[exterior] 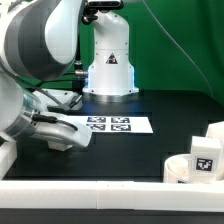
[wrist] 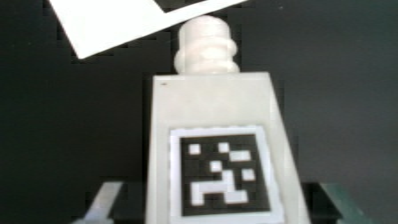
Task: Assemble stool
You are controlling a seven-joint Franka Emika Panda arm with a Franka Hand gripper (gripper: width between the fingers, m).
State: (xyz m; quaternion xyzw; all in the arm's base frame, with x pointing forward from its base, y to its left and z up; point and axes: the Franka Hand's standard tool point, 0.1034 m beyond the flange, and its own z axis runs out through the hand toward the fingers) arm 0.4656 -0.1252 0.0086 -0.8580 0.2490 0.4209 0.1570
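Note:
In the wrist view a white stool leg (wrist: pixel 217 130) lies lengthwise between my fingers, its square tag facing the camera and its ribbed peg end (wrist: pixel 208 48) pointing away. My gripper (wrist: pixel 217 205) is closed on the leg and holds it. In the exterior view my gripper (exterior: pixel 72 138) is low over the table at the left. The round seat (exterior: pixel 185 168) and two other legs (exterior: pixel 207 152) stand at the right front.
The marker board (exterior: pixel 115 124) lies on the black table just right of my gripper; its corner shows in the wrist view (wrist: pixel 125 25). A white border rail (exterior: pixel 90 190) runs along the front edge. The robot base (exterior: pixel 110 60) stands at the back.

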